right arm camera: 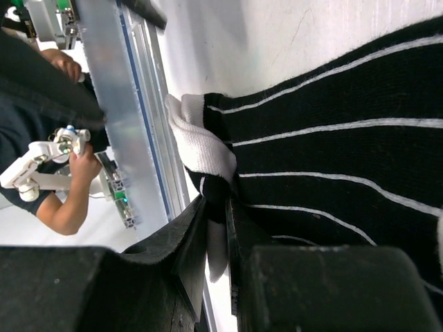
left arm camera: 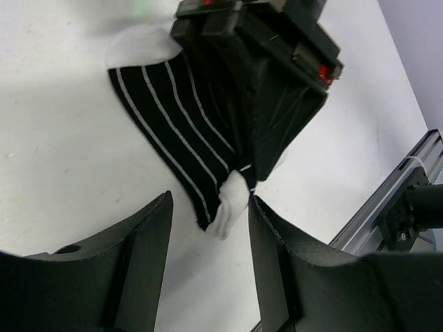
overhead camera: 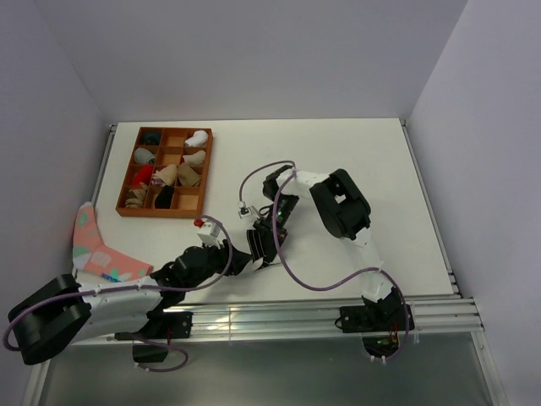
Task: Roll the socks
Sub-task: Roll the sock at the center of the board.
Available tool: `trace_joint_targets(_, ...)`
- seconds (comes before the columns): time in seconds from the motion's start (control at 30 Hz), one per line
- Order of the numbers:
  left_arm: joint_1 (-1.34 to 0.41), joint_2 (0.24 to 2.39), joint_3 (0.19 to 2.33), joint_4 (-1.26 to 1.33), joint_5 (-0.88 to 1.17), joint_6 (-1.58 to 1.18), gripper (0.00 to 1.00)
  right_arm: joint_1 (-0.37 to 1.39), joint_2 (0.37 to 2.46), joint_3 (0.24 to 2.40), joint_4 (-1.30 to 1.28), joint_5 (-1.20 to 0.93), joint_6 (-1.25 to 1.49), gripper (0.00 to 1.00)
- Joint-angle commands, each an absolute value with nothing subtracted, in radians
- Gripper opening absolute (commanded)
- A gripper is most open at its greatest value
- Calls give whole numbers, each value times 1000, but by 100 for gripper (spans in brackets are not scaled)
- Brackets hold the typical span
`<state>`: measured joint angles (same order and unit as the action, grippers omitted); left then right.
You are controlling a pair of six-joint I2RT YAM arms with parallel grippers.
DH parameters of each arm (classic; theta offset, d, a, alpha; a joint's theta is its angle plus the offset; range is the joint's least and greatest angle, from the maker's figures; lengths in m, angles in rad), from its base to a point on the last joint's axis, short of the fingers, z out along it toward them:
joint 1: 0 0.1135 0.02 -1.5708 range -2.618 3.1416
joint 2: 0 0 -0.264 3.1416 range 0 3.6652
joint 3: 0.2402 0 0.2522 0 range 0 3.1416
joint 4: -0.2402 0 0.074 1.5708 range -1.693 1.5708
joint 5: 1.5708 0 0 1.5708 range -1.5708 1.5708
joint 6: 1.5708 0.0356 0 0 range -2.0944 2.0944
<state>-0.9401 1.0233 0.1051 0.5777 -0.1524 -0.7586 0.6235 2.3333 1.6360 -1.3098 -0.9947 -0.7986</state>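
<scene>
One striped sock [left arm camera: 173,117] hangs, not yet rolled, over the surface [left arm camera: 55,173]; right hand [right arm camera: 216,211] clamps its edge, left hand [left arm camera: 210,207] stands apart.

White-and-black jointed arms [overhead camera: 340,205], looping purple cables [overhead camera: 322,286], matte black fingers [left arm camera: 138,259], small red knob [overhead camera: 200,222]

Nothing here can be read. No text, label, brand, number or sign shows clearly enough to make out in any of the three views.
</scene>
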Motion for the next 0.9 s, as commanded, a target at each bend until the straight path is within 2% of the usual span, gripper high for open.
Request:
trace_joint_targets(0.0,-960,1068,143,752,-186,-698,53,617,2355,1672,-1353,-1022,-808,21)
trace_joint_targets(0.5,-960,1322,221,900,11,-635,55,600,2365,1663,-1345,-1025,-799,22)
trace_joint_targets(0.87,-960,1477,238,980,46,-658,54,595,2361,1660,-1344,-1028,-801,22)
